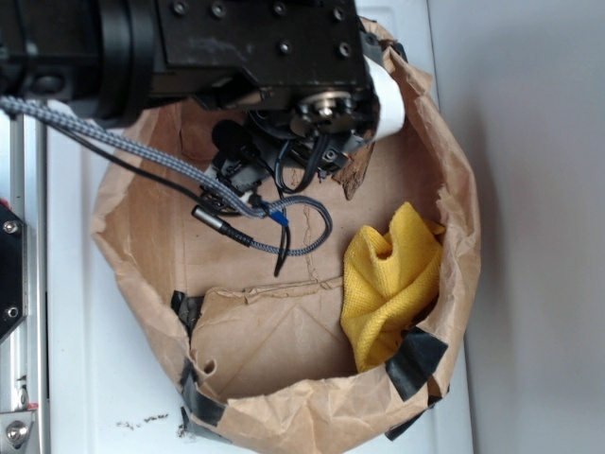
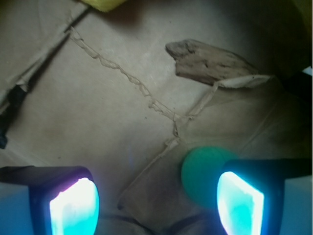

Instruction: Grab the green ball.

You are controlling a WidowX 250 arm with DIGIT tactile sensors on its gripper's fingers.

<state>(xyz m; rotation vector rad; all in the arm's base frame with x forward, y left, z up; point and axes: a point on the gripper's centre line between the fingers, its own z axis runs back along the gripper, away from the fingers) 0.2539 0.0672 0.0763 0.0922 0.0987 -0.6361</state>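
In the wrist view the green ball (image 2: 203, 172) lies on the brown paper floor, right beside the inner face of the right finger pad (image 2: 239, 205), which covers part of it. My gripper (image 2: 156, 208) is open, its two glowing cyan pads wide apart, and the left pad (image 2: 73, 208) is far from the ball. In the exterior view the gripper (image 1: 253, 170) is low inside the paper bag (image 1: 132, 236) under the black arm, and the ball is hidden there.
A yellow microfibre cloth (image 1: 392, 284) lies bunched against the bag's right wall; a corner of it shows in the wrist view (image 2: 102, 4). A torn paper flap (image 2: 210, 62) sticks up ahead. Grey braided cables (image 1: 142, 151) hang over the bag. Black tape (image 1: 416, 364) patches the rim.
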